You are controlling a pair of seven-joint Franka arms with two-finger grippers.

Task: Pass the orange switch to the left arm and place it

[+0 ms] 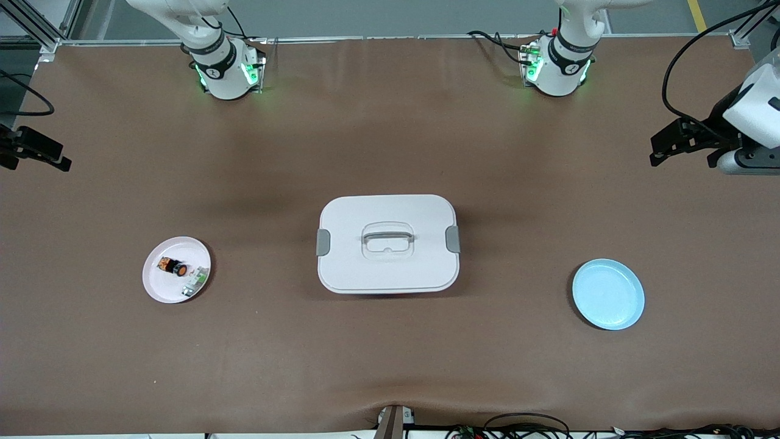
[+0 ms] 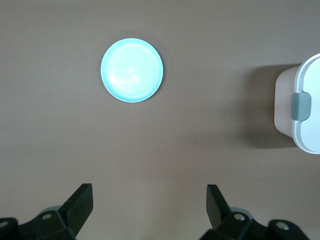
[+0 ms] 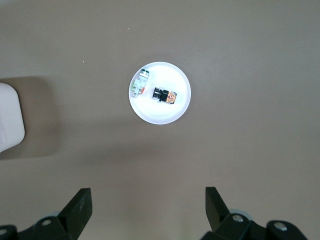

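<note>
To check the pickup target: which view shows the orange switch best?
The right wrist view: the orange switch lies centred and unobstructed on the white plate. The front view shows it smaller; the left wrist view lacks it.

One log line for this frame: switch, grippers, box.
orange switch: on white plate | left gripper: open, waiting | right gripper: open, waiting | box: mid-table, lidded

A matt brown covering, faintly rippled near the front edge, lies over the counter [image 1: 390, 366]. The box [image 1: 387, 244] looks like smooth white plastic with a soft sheen and grey clips. The blue plate [image 2: 132, 70] is glossy, catching light. The pale plate [image 3: 160, 93] looks smooth and satin.
</note>
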